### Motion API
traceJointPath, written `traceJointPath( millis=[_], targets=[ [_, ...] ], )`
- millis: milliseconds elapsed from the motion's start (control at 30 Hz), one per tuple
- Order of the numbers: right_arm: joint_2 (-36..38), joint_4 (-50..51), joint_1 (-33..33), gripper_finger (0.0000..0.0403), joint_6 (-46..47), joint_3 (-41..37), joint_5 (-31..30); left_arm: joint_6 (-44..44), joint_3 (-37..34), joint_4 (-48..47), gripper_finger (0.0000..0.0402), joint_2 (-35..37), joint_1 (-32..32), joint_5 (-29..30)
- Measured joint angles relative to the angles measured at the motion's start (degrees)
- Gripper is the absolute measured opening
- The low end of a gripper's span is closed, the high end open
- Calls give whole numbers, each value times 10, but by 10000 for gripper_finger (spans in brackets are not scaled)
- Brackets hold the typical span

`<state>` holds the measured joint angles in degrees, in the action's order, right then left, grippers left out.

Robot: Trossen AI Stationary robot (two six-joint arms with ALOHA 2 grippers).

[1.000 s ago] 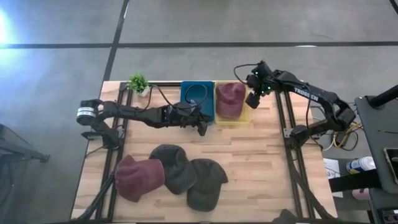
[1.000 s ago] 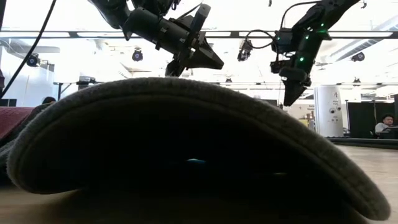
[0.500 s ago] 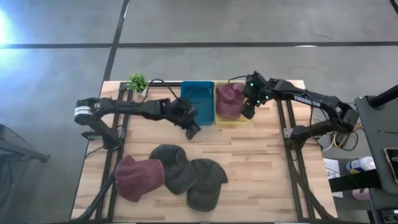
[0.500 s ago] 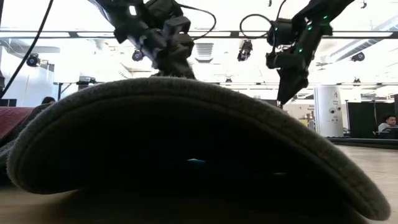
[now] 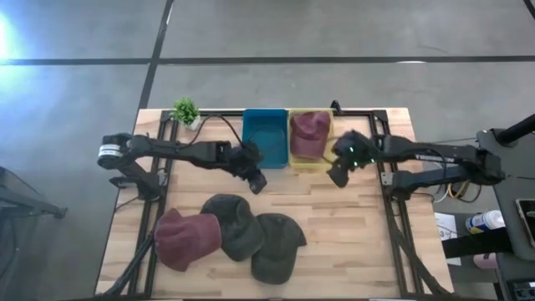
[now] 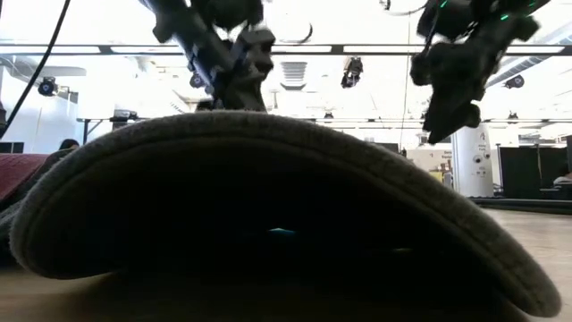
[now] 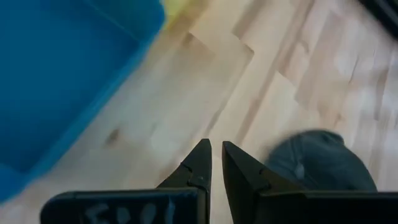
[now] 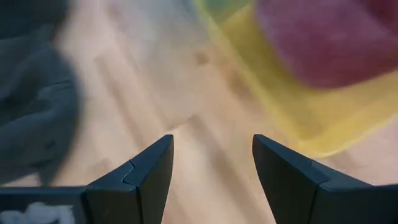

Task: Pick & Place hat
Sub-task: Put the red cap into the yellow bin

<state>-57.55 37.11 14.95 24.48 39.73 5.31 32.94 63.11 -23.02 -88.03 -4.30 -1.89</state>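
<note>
A wooden table, seen from above, holds hats and two bins, with a dark robot arm reaching in from each side.

Nearest the front edge lie three hats in a cluster. A maroon hat sits on the left, overlapping a dark grey hat, which in turn touches a second dark grey cap on the right. In the low view one grey hat's brim fills most of the lower part of the picture and hides most of the table behind it.

Past the cluster, over bare wood, hangs the left gripper. Its fingers are nearly together, only a thin gap between the tips, and nothing is held. It sits just in front of the blue bin, with a grey hat below and to one side in its wrist view.

The right gripper hangs over bare wood just beside the yellow bin's front right corner. Its fingers stand wide apart and empty.

Toward the back, the blue bin and yellow bin stand side by side, touching. The yellow bin holds another maroon hat. A small green plant stands near the back left corner. Beyond the table is grey floor.
</note>
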Motion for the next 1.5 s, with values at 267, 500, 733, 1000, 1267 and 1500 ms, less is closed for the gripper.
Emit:
traceJointPath(
  millis=[267,500,733,1000,1267,1500],
  targets=[
    [87,-23,-164,215,117,-48,-104,74,80,-246,32,-2,123,102],
    [90,-104,-249,215,140,-90,-114,241,99,-383,32,-1,221,27],
    [46,-154,-295,215,190,-114,-113,336,95,-436,33,-1,294,-19],
    [-42,-366,-300,215,269,-113,-60,416,93,-498,33,0,343,-118],
    [-201,-469,-302,215,279,-41,-54,471,59,-528,33,0,403,-137],
    [-304,-469,-304,215,280,44,-53,460,-29,-490,33,0,404,-129]
  ],
)
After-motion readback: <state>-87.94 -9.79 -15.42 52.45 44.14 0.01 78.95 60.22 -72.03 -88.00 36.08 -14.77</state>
